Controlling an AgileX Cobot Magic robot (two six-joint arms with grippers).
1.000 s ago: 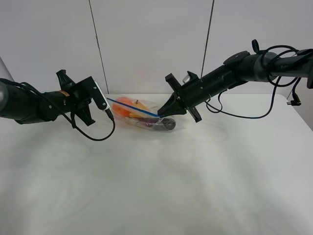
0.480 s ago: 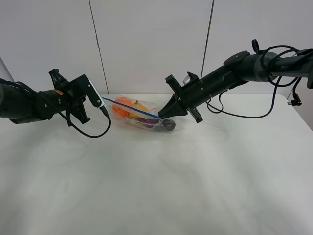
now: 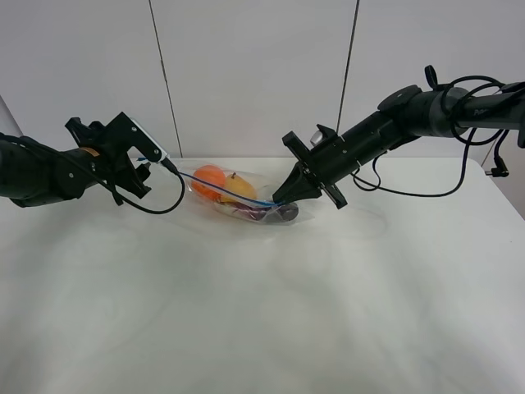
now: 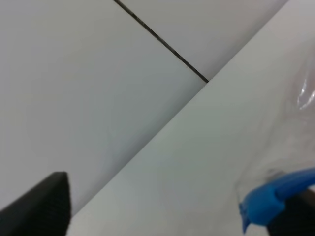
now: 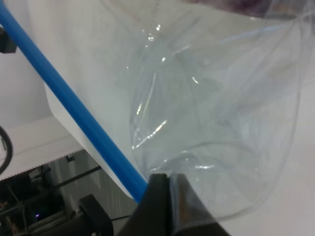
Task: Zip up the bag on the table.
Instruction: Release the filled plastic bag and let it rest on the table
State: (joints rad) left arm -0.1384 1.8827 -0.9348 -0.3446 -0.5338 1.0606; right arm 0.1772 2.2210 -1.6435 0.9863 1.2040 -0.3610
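The right end effector (image 3: 281, 195) is pinching one end of the zip-lock bag (image 3: 238, 195), while the left end effector (image 3: 157, 162) is hovering spread at the other.

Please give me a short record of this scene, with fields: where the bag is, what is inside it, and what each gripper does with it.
bag: clear plastic bag, lying on the white table, far middle
contents: orange, yellow and dark purple pieces, seen through the plastic
zip strip: blue zip strip, stretched between the two grippers
right gripper: shut on one end of the strip
left gripper: at the other end of the strip; grip not clear
zip state: cannot tell whether it is sealed
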